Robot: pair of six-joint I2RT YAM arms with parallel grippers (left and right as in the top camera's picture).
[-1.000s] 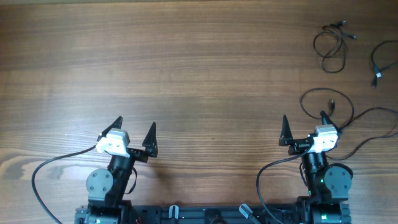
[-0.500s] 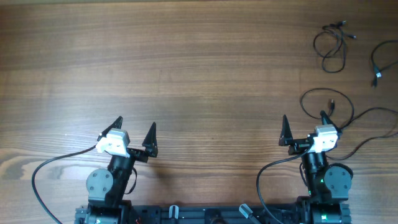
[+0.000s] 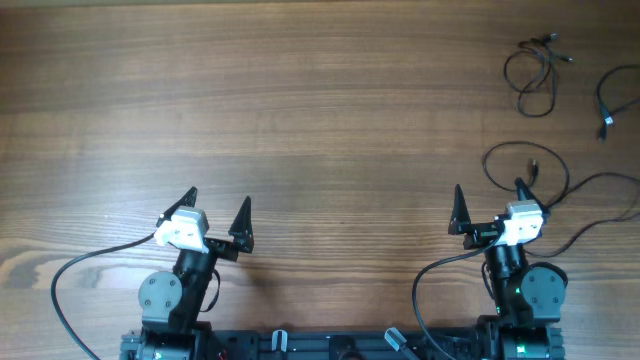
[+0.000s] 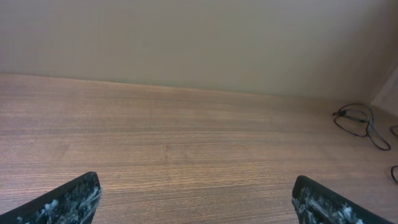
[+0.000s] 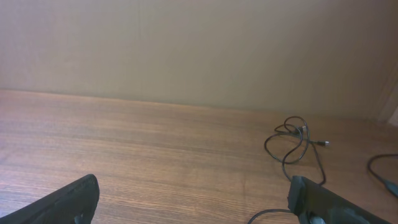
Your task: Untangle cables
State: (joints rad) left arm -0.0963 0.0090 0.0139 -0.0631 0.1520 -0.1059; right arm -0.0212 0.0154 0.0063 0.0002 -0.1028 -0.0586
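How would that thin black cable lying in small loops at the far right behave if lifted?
Probably floppy: the cable lies in loose, uneven loops, so it would likely droop. It looks very thin, so probably light; a push may just reshape the loops.

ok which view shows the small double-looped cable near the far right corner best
Overhead: the looped cable lies whole, with both loops and its plug ends seen flat from above. The right wrist view shows it slanted and foreshortened. The left wrist view catches it small at the right edge.
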